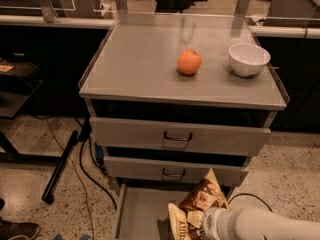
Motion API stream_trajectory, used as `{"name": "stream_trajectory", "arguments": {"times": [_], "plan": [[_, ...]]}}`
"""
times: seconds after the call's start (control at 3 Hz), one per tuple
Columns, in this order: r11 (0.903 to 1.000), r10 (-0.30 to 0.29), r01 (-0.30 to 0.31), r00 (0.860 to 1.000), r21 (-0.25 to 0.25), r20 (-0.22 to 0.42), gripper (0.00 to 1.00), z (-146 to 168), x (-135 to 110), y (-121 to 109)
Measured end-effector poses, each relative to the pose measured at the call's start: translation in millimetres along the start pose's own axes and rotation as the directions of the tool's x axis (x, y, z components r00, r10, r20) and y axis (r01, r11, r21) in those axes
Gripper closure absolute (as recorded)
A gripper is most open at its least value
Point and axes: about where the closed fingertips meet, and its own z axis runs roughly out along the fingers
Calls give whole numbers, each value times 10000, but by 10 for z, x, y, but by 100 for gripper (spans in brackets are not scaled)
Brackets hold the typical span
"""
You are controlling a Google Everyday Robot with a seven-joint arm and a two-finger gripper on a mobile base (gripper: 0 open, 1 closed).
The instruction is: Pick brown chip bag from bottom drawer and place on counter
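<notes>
Held above the bottom drawer (136, 215), the brown chip bag (202, 203) is tilted. Its top corner points up toward the front of the middle drawer (132, 167), and its cream part is low, near the lower edge of the view. The bottom drawer is pulled out, and its grey floor shows to the left of the bag.

The gripper (200, 226) is at the lower part of the bag, at the end of a white arm (265, 227) that enters from the lower right corner. It meets the bag from the right side. It is closed on the bag.

Above the gripper are the middle drawer and the top drawer (135, 134), each with a dark handle. Higher still, the counter (145, 64) carries an orange (189, 62) and a white bowl (249, 59), apart from each other, with the bowl nearer the right rim. To the left of the gripper, a black cable (85, 176) lies on the speckled floor (30, 194).
</notes>
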Motion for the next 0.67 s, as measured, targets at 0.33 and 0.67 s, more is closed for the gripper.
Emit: {"name": "stream_trajectory", "arguments": {"times": [0.33,0.67], "plan": [[10000,-1,1,10000,-1,0,100,-1,0,1],[9971,-450,457,9989,-601,133,100,-387,-210,277]]}}
